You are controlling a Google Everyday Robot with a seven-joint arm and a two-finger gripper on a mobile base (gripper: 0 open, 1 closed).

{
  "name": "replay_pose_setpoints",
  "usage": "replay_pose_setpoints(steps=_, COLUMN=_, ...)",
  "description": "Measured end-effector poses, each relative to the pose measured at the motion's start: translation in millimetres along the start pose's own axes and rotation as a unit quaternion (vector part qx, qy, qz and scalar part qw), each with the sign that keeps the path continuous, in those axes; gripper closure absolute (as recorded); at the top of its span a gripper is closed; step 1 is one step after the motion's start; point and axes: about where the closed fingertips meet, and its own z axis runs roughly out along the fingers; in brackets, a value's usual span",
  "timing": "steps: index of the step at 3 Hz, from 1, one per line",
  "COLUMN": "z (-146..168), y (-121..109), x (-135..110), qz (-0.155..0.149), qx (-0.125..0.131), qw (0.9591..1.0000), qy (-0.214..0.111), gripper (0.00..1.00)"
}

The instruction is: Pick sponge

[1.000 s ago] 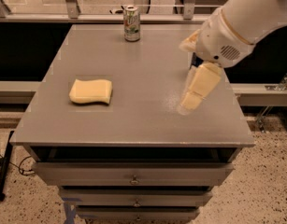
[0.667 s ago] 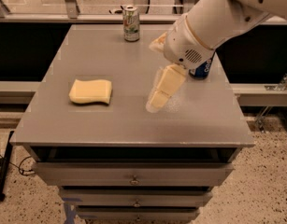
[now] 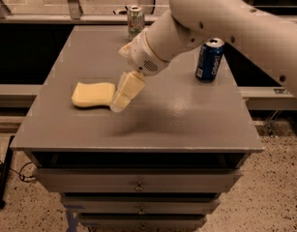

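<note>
Hanging at edge of sponge (image 3: 92, 94), end effector (image 3: 121, 99), mid-table (image 3: 186, 122)

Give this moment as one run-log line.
gripper: at one end of sponge | sponge: flat on table | blue can: upright | silver can: upright

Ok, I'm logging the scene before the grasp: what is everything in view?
sponge: one, pale yellow, left part of the tabletop
blue can: one, blue, upright on the right side of the tabletop
green can: one, green and silver, upright at the back edge
table: one, grey, centre of view
drawers: three visible, grey, under the tabletop
arm: one, off-white, reaching in from the upper right
tool: one, pale yellow, low at the sponge's right end
</note>
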Motion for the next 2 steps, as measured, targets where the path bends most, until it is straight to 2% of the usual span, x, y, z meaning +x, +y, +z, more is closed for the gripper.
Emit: replay_pose_setpoints(steps=2, z=70, y=-9, x=-4, qz=0.013, qx=-0.017, qw=0.9997, qy=-0.009, gripper=0.0)
